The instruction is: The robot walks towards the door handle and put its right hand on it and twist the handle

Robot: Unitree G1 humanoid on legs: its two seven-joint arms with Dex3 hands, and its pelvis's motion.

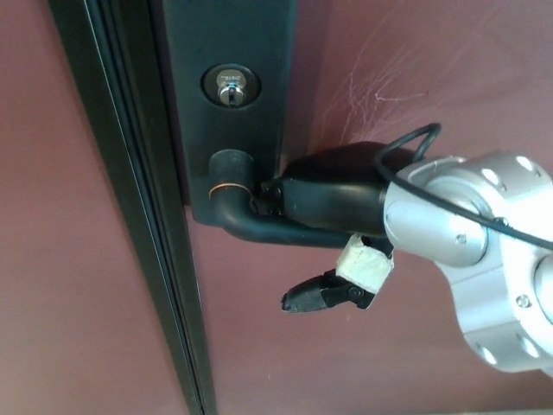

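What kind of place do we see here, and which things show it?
Probably a doorway inside a building. A dark red door carries a black plate with a keyhole and a lever handle, which the right hand grips. A black door frame runs alongside.

The door handle (259,226) lies under the right hand (333,203), its pivot left of the fingers (315,296). The keyhole (230,87) sits above the pivot on the lock plate (233,35). The door frame (130,216) runs left of the plate.
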